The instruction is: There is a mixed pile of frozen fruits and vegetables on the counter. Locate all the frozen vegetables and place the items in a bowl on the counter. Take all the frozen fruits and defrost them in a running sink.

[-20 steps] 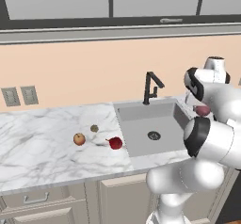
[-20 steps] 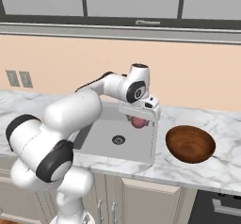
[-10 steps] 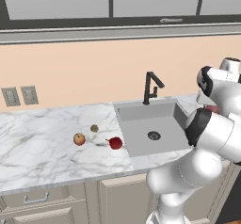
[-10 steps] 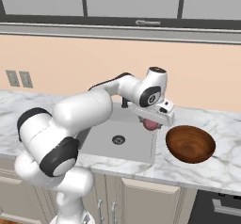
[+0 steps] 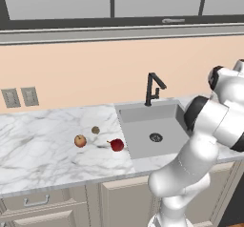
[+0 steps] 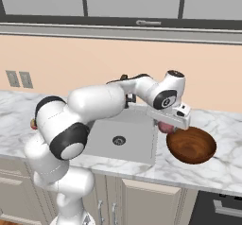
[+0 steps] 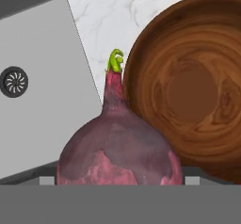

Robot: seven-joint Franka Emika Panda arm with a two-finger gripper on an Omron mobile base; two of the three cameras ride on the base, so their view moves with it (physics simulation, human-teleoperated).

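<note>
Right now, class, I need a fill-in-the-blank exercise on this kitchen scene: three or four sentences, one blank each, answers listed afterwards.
1. The gripper carries a pinkish-purple vegetable with a small ____ sprout at its tip.
2. The bowl is dark brown and has nothing ____ it.
3. The bowl stands on the counter to the ____ of the sink in the right base view.
4. ____ small fruits lie on the counter in the left base view.

Missing words: green; in; right; three
</note>
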